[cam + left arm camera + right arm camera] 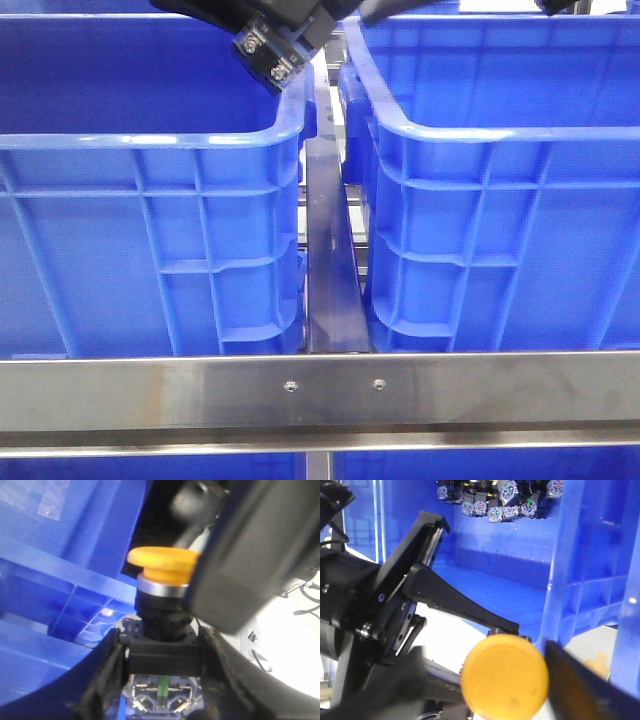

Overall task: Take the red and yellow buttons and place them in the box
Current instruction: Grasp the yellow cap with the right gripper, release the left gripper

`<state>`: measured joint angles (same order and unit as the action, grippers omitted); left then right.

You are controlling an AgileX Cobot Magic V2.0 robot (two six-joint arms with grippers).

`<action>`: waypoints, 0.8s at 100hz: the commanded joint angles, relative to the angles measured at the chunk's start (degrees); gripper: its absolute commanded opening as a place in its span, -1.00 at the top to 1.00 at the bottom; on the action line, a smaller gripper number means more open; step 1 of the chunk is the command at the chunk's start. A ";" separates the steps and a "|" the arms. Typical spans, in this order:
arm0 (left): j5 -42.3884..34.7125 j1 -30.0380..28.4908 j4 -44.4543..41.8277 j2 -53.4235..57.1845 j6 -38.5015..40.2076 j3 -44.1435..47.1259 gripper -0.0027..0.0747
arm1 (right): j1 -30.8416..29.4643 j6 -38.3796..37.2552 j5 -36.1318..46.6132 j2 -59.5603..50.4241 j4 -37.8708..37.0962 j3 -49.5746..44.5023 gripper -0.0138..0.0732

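The left gripper [161,680] grips the yellow button [162,565] by its black base, cap pointing away from the fingers, above the left box [150,140] rim's inner corner. Right gripper's state: open.

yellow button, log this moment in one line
yellow button | held in left gripper | raised between blue crates | right gripper alongside

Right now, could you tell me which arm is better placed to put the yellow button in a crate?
Left, probably: the left gripper clamps the yellow push button by its body, near the left blue crate.
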<state>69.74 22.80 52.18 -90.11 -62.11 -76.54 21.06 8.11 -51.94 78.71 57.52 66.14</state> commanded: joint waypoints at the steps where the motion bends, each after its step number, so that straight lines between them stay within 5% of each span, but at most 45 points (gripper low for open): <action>1: 2.63 0.50 4.40 2.55 -0.14 -1.74 0.67 | -0.07 1.09 0.42 -1.35 3.56 1.83 -0.12; 12: 2.63 0.50 4.40 2.55 -0.14 -1.74 0.67 | -0.07 1.09 0.42 -1.35 3.61 1.83 0.10; 35: 2.36 0.50 4.40 2.55 -0.14 -1.74 0.58 | -0.07 1.09 0.42 -1.35 3.74 1.83 0.11; 42: 2.54 0.50 4.40 2.55 -0.14 -1.74 0.32 | -0.07 1.09 0.47 -1.35 4.40 1.83 0.11; 61: 2.54 0.50 4.40 2.55 0.07 -2.10 -0.81 | -0.07 1.09 0.42 -1.35 5.63 1.83 0.11; 80: 2.89 0.50 4.21 2.55 0.07 -2.30 -0.79 | -0.46 1.09 -0.13 -1.35 5.60 1.83 0.11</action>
<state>69.87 22.80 52.40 -89.90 -62.11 -77.09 21.06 8.23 -52.02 78.96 59.05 66.14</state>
